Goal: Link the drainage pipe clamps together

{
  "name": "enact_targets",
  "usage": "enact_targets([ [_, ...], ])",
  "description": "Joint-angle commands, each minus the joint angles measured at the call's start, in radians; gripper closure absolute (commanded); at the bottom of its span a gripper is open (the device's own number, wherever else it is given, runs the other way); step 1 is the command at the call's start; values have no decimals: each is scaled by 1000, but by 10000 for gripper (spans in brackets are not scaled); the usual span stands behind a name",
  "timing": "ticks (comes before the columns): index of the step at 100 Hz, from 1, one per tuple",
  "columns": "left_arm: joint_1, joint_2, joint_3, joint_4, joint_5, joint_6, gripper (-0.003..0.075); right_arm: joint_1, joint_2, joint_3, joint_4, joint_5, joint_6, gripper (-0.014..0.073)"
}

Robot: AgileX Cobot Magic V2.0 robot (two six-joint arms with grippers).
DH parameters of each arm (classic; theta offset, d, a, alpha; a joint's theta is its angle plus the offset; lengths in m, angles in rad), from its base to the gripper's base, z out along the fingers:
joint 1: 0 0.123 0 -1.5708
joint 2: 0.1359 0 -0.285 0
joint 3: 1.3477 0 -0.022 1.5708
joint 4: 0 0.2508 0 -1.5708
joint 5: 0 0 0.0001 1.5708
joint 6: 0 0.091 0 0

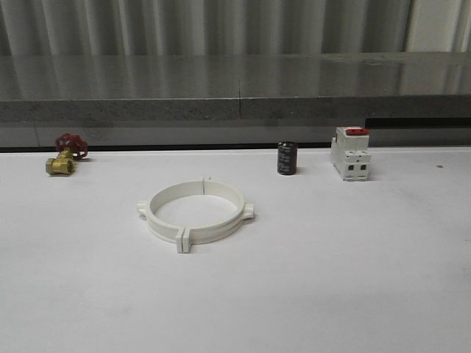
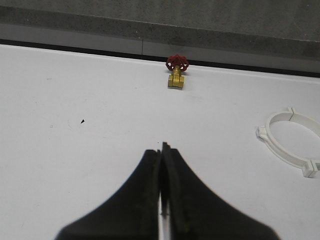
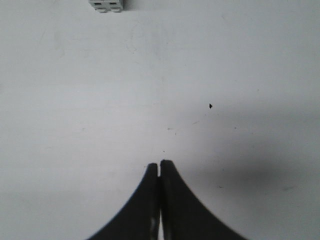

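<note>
The two white drainage pipe clamps (image 1: 195, 213) lie on the white table as one closed ring, their end tabs meeting at the front and the back. The same ring (image 2: 292, 141) appears at the edge of the left wrist view, partly cut off. My left gripper (image 2: 162, 147) is shut with nothing in it, hovering over bare table well away from the ring. My right gripper (image 3: 159, 164) is shut and empty too, above bare table.
A brass valve with a red handwheel (image 1: 65, 154) (image 2: 176, 70) sits at the back left. A black cylinder (image 1: 287, 158) and a white boxy switch with a red top (image 1: 350, 153) (image 3: 106, 5) stand at the back right. A grey ledge (image 1: 235, 95) runs behind the table.
</note>
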Motion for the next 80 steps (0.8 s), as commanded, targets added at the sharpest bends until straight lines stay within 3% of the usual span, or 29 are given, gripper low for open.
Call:
enact_targets([
  [1,2,12,-24,-6,-75,-1,741,-8,-109,56,-15,-93,-13,660],
  [80,2,12,-24,-6,-75,-1,741,-8,-903,609,-15,-409,-13,660],
])
